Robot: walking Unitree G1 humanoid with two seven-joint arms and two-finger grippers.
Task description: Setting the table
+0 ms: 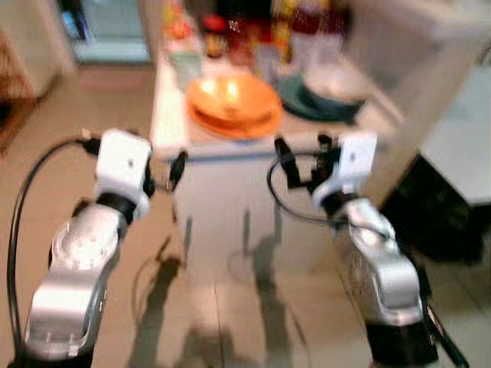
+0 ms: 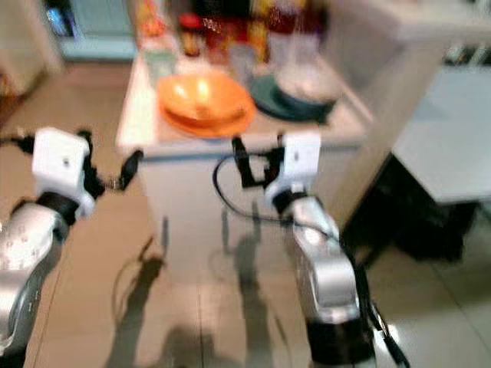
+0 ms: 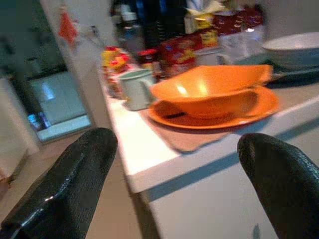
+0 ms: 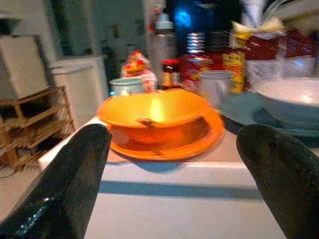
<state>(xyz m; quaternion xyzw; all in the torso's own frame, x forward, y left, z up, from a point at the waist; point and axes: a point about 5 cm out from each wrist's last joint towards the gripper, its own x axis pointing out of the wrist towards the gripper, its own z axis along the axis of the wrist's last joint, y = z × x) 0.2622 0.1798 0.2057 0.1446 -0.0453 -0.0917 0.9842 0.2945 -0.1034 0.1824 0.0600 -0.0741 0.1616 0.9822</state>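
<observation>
An orange bowl [image 1: 232,98] sits on an orange plate [image 1: 239,123] near the front edge of a white table [image 1: 222,150]. To its right a white bowl [image 1: 334,82] rests on a dark teal plate [image 1: 305,103]. My left gripper [image 1: 166,175] is open, just left of the table's front corner and higher than its top. Just in front of the table edge, higher than the two plates, my right gripper [image 1: 304,158] is open too. Both wrist views look between wide-apart fingers [image 3: 70,184] at the orange bowl [image 4: 154,113]. Neither gripper holds anything.
A pale mug [image 3: 135,87], jars and packets [image 1: 230,34] and bottles crowd the back of the table. A pale counter [image 1: 460,142] with dark furniture [image 1: 441,211] under it stands at the right. A wooden rack [image 4: 27,124] is off to the left. Tiled floor lies below.
</observation>
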